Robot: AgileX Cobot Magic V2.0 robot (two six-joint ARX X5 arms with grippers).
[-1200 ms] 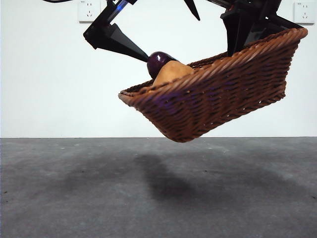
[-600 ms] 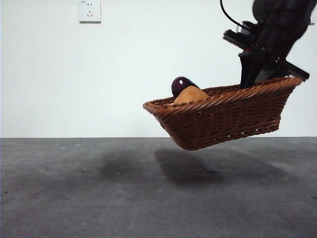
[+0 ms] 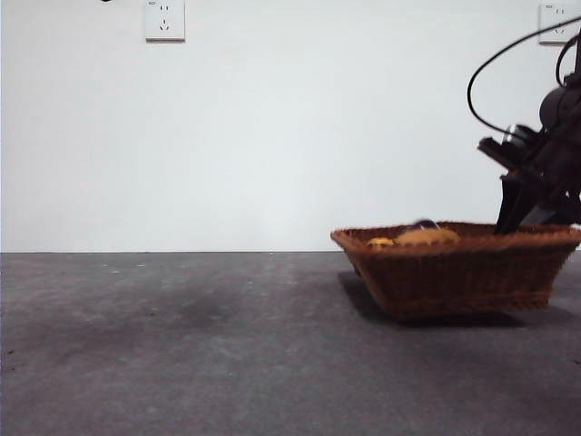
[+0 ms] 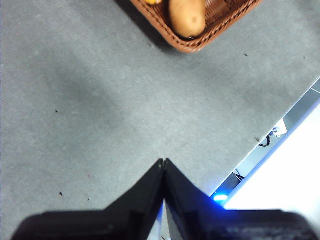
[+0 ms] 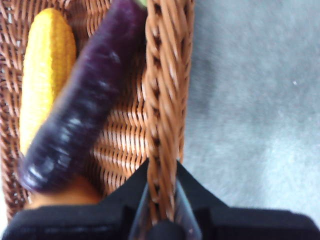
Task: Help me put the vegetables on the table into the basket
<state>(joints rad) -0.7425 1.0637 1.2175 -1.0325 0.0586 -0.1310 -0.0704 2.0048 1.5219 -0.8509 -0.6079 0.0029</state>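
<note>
The brown wicker basket [image 3: 463, 282] stands level at the right of the table [image 3: 182, 345], touching it or a hair above it. My right gripper [image 3: 517, 218] is shut on the braided rim [image 5: 162, 100] at the basket's right end, one jaw inside and one outside. In the basket lie the purple eggplant [image 5: 85, 105], the yellow corn [image 5: 45, 65] and the tan potato [image 4: 187, 17]. From the front only the potato's top [image 3: 427, 236] and a bit each of corn [image 3: 379, 242] and eggplant show over the rim. My left gripper [image 4: 163, 162] hangs high over bare table, shut and empty, away from the basket's corner [image 4: 185, 46].
A white wall with two sockets [image 3: 164, 18] [image 3: 556, 20] stands behind the table. The left wrist view shows the table's edge with a cable and a bright floor [image 4: 272, 132] beyond it. Grey table surface stretches to the left of the basket.
The basket, held tilted in the air, has come down and to the right and now stands level at the table. The other arm has left the front view.
</note>
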